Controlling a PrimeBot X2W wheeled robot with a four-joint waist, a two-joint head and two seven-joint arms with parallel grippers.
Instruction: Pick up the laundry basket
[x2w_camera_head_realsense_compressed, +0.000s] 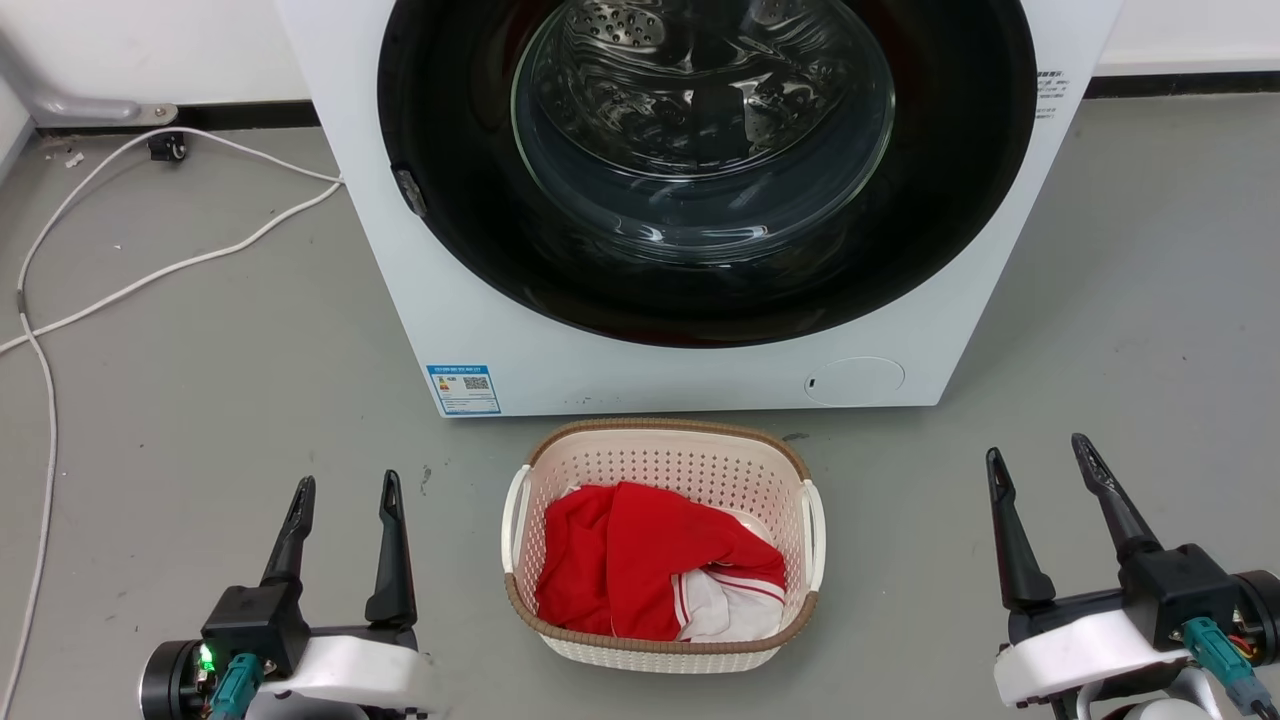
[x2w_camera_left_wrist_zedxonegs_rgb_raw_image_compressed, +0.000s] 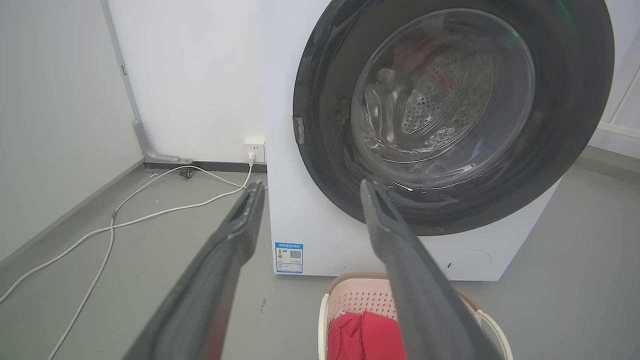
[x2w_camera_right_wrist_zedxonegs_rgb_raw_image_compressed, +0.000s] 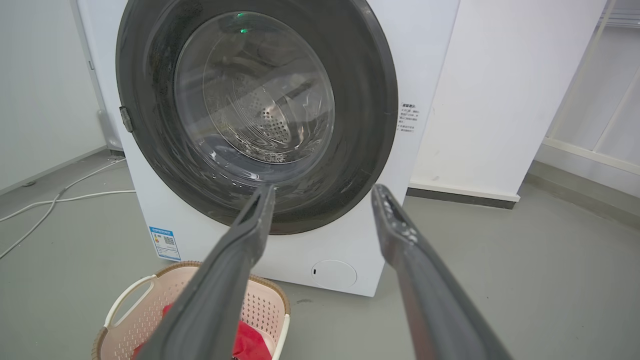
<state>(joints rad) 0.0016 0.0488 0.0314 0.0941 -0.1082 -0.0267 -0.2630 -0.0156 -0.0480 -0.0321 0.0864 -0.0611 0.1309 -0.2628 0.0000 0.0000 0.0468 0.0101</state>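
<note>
Grey floor (x2w_camera_head_realsense_compressed: 180, 380), white walls (x2w_camera_left_wrist_zedxonegs_rgb_raw_image_compressed: 190, 75)

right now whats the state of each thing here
laundry basket: upright on the floor, red and white clothes inside
washing machine door: shut
left gripper: open, empty
right gripper: open, empty
white cable: plugged into wall socket

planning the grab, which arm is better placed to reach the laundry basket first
Left, slightly. In the head view the left gripper stands nearer the laundry basket than the right gripper does. Both are open and empty, one on each side, so a two-handle lift probably needs both.
</note>
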